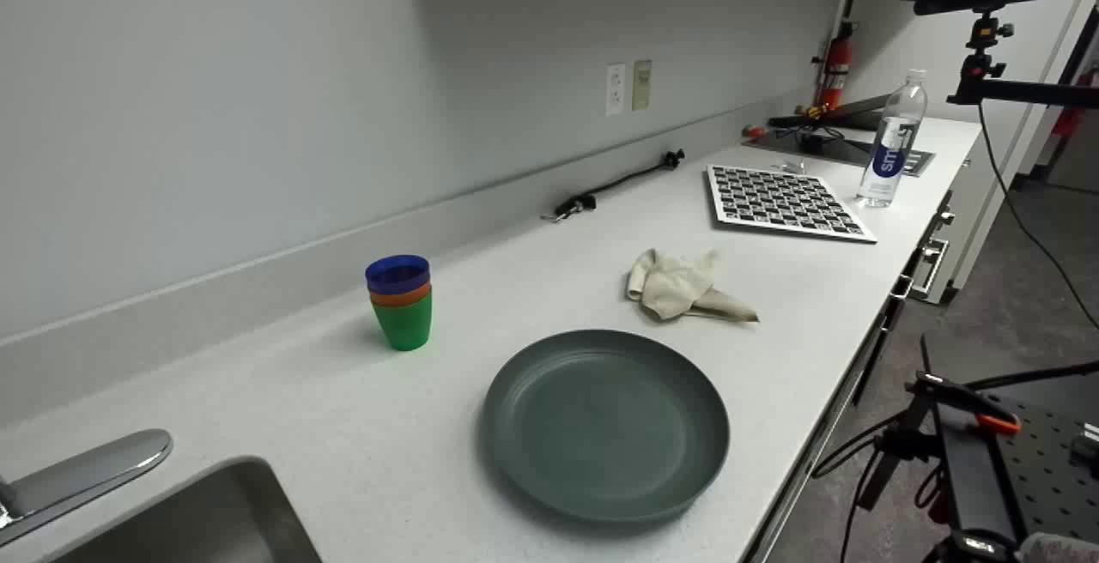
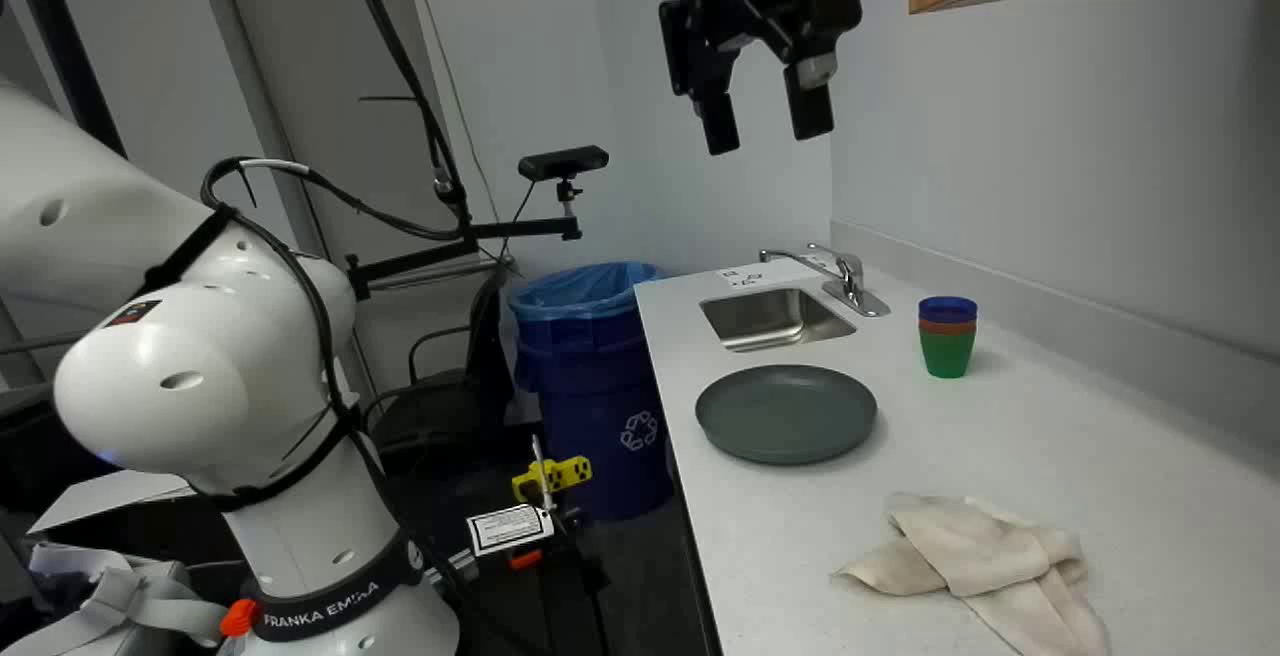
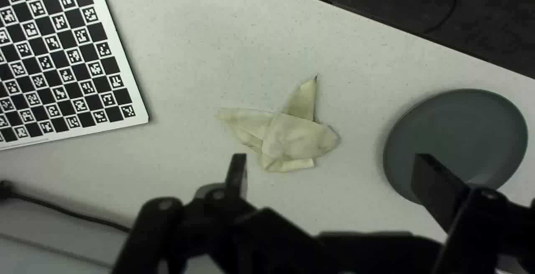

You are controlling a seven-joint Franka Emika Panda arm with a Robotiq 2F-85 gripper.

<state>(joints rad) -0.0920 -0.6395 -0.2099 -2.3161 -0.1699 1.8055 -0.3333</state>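
High over the counter [image 2: 770, 536]: a black claw [image 2: 767, 126], with fingers [image 2: 720, 124] pointing down and standing wide apart. Lower down and well apart from the claw: a cream cloth [image 3: 292, 138], crumpled on the counter. Lies about midway between front edge and wall edge, with a checkered board [image 3: 62, 61] to one side and a plate [image 1: 605, 426] to the other. In the wrist view, shows past the ends of the fingers, mostly across the gap between them, closer to the finger on the board's side.

Close to the front edge: the plate, round and dark green, face up, partly hidden behind a finger in the wrist view. Near the wall edge, nested upright: a blue cup [image 1: 398, 286] in an orange cup [image 1: 402, 298], itself in a green cup [image 1: 403, 324]; inside of the blue cup too dark to read. By the front edge, just beside the board: a clear bottle [image 1: 893, 138], upright, with a label on its side; contents hard to make out. Set into the counter at the end opposite the board: a steel sink [image 2: 775, 324], with a faucet [image 2: 852, 286] on its wall side. Off the counter, beside the front corner at the sink end: a blue bin [image 2: 600, 416], with a lighter blue bag [image 2: 585, 288] folded over its rim; contents out of sight.
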